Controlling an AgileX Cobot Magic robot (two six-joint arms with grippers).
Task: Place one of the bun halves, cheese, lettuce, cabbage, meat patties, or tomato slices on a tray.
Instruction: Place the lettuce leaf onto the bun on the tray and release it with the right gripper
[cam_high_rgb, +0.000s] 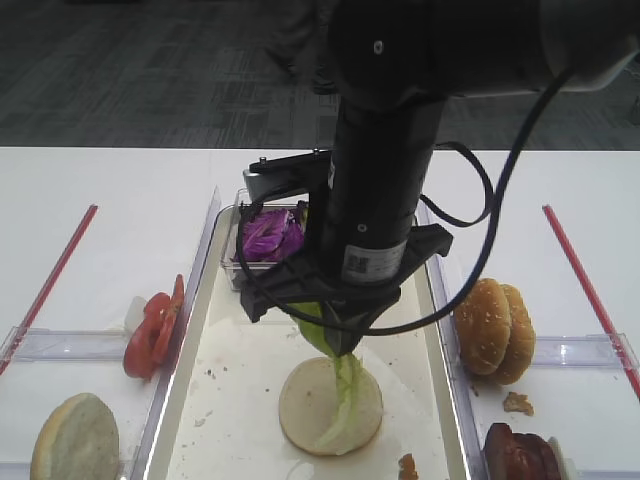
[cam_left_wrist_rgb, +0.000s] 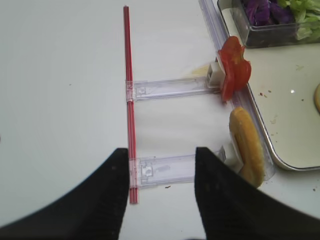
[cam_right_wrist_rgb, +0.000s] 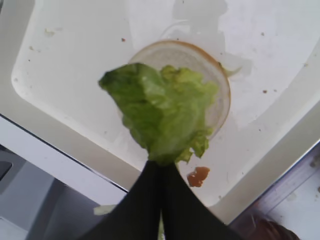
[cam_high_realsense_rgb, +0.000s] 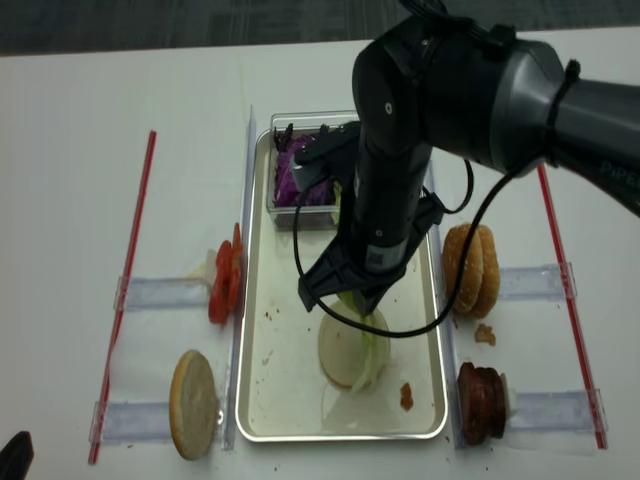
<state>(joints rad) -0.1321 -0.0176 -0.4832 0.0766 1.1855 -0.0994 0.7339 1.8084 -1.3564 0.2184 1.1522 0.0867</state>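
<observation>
At the centre of the overhead view, the right gripper (cam_high_rgb: 345, 345) hangs over the tray (cam_high_rgb: 190, 400), jaws pinched tight on the lettuce (cam_high_rgb: 340, 385). The leaf dangles down, its lower end touching the pale cut face of a bun half (cam_high_rgb: 305, 415) lying in the tray's lower middle. At the bottom of the left wrist view, the left gripper (cam_left_wrist_rgb: 161, 172) hovers with jaws apart, holding nothing, above the white table (cam_left_wrist_rgb: 60, 75) left of the tray.
</observation>
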